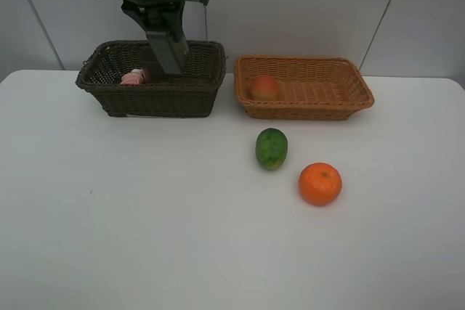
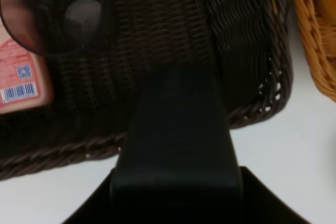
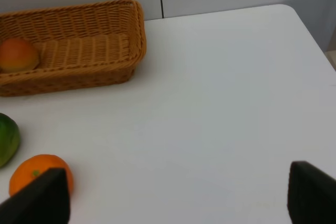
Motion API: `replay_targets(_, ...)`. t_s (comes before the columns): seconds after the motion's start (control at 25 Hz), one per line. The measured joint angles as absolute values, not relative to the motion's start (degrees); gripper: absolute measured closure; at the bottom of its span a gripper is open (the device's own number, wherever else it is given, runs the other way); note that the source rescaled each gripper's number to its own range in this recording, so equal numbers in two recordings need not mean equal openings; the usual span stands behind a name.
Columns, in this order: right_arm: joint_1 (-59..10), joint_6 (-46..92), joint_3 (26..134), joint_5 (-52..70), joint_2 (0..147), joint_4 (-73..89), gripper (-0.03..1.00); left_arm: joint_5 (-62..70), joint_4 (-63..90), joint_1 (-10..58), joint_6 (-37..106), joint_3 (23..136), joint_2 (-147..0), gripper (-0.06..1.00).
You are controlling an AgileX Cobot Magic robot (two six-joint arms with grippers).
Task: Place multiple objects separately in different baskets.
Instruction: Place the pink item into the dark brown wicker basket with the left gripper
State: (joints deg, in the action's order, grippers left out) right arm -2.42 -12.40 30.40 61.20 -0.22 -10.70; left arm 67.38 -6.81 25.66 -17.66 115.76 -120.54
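My left gripper [image 1: 160, 22] hangs over the dark brown basket [image 1: 109, 96], shut on the black rectangular bottle [image 1: 169, 52], whose lower end dips below the rim. In the left wrist view the black bottle [image 2: 178, 140] fills the middle. The pink bottle [image 1: 134, 77] lies in the dark basket, and the left wrist view shows the translucent purplish cup [image 2: 52, 11] next to it. The peach-like fruit [image 1: 264, 87] lies in the orange-tan basket [image 1: 349, 101]. On the table sit the green fruit [image 1: 271, 148] and the orange [image 1: 320, 184]. My right gripper [image 3: 176, 198] is open with nothing in it, off to the side of the orange [image 3: 39, 174].
The two baskets stand side by side at the back of the white table [image 1: 145, 223], close to the wall. The right wrist view shows the table's rounded far corner [image 3: 294, 14] and its edge.
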Motion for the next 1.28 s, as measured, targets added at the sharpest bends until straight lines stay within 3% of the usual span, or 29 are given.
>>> replay_targets(0.56,-2.4,-12.4,30.4,61.2,-0.2,-10.7,0.22,64.9,-6.2,24.1,-14.6,126.0,-130.9,0.44)
replay_targets(1.28,-2.4,-12.4,30.4,61.2,-0.2,-10.7,0.22,58.1,-3.8,21.5,-14.4,126.5,-134.9,0.44)
